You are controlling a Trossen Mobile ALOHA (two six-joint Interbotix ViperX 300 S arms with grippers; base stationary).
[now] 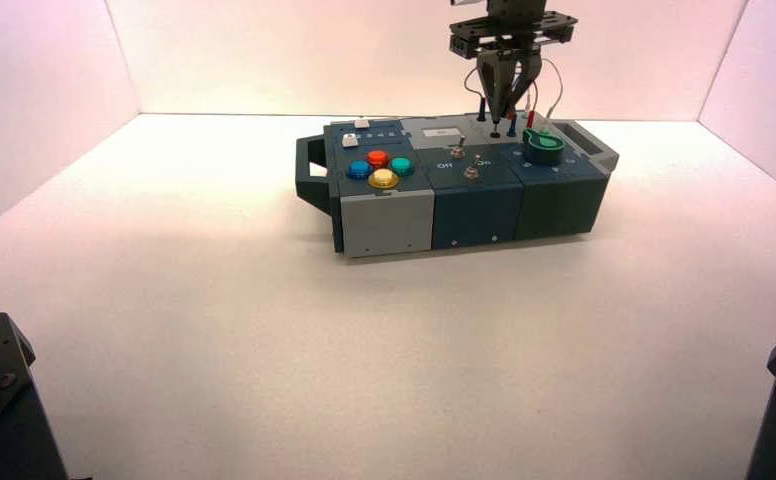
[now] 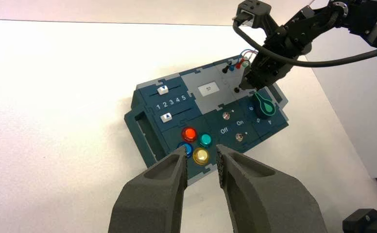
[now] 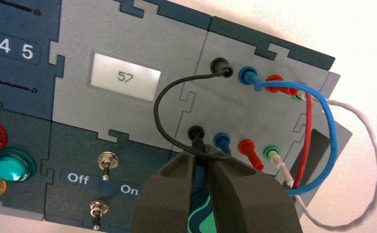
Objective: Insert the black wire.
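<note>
Pale walls and a bright counter surround the box. On its back part, toward the right, the right claw is above the near black socket. The black wire makes a loop: one plug sits in the far black socket, and the other plug is between the tips of this claw, its end at the mouth of the near socket. The long axis of this plug goes down from the claw toward the hole, and seems almost in line with it; how deep the end is, I cannot tell. The right arm is the nearer one, so the next move should be, I judge, a straight push along this axis. The right claw is clenched on the black plug, with almost no gap. The left claw waits away from the box, its tips apart, grasping nothing.
</note>
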